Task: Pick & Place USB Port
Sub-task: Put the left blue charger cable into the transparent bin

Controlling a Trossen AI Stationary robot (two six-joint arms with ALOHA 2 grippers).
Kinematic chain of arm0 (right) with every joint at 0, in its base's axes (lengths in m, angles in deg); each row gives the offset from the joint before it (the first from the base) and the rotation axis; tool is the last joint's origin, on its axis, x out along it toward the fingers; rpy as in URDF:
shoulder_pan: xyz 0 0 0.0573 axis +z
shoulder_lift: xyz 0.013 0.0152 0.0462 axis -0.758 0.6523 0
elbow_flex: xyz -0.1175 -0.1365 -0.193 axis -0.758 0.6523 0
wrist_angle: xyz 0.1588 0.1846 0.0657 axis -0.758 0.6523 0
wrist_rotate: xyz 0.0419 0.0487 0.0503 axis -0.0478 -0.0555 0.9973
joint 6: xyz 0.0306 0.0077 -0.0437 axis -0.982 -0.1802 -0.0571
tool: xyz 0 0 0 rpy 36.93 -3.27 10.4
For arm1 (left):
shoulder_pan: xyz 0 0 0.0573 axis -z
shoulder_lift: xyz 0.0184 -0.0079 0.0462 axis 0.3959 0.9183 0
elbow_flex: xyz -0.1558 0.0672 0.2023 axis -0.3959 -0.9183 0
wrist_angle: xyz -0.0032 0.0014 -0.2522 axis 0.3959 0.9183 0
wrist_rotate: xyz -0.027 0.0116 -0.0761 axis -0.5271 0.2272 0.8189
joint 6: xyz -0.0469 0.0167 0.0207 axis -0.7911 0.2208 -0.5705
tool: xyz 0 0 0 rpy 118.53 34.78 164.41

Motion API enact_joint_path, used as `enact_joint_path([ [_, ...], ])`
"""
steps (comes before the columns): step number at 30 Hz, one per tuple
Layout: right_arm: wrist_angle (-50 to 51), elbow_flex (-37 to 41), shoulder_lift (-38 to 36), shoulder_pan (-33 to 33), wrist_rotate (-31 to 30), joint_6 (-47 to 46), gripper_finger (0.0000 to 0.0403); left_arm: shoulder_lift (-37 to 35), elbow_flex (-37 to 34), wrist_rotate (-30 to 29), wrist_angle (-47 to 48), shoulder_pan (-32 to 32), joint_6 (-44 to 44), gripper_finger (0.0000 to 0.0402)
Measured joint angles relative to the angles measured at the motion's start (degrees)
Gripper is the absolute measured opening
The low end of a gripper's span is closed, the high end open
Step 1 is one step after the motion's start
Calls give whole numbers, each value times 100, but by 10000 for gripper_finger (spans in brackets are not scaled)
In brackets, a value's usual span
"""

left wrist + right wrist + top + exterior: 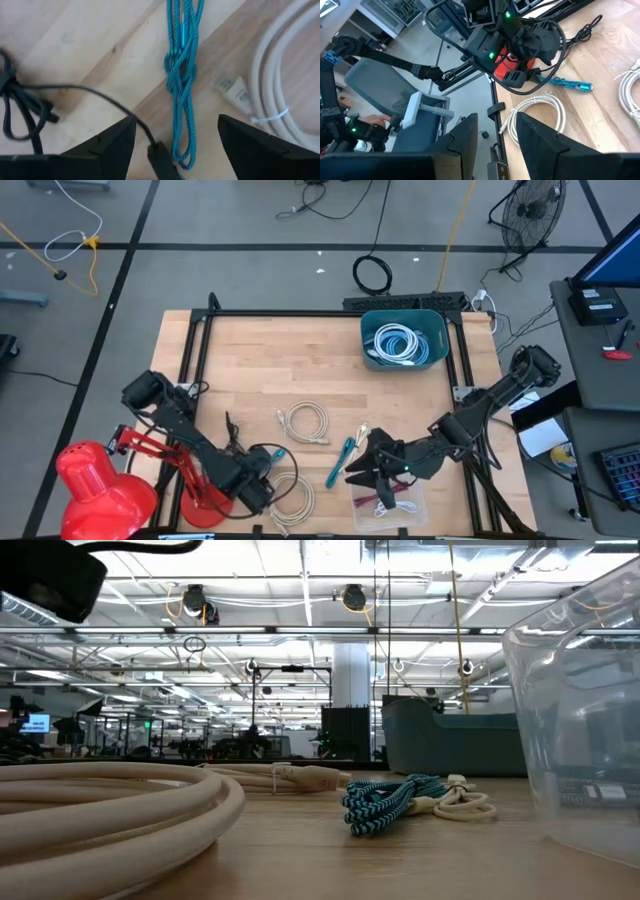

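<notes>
Several coiled cables lie on the wooden table: a teal braided cable (pixel 339 463) (pixel 388 804), a white coil (pixel 305 423), a beige coil (pixel 291 496) (pixel 110 802) and a thin black cable (pixel 30 107). My left gripper (pixel 268 468) (pixel 175 150) is open near the table's near edge. It hovers over one end of a teal braided cable (pixel 182 75), with a black plug (pixel 159 157) between its fingers; whether it touches them I cannot tell. My right gripper (pixel 374 467) (pixel 495 145) is open and holds nothing, above a clear plastic box (pixel 388 498) (pixel 585 730).
A teal bin (pixel 404 338) holding white cables stands at the table's far right. A red desk lamp (pixel 100 485) sits at the near left corner beside the left arm. A small cream cable (pixel 458 806) lies by the teal one. Bare wood shows across the far left part.
</notes>
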Motion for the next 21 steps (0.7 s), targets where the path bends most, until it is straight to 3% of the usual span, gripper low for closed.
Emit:
enact_joint_path([
  [14, 1, 2, 0, -13, 3, 17, 125, 0, 0, -32, -37, -182, 470, 208],
  [21, 2, 2, 0, -13, 3, 7, 125, 33, -4, 118, -280, -182, 503, 198],
])
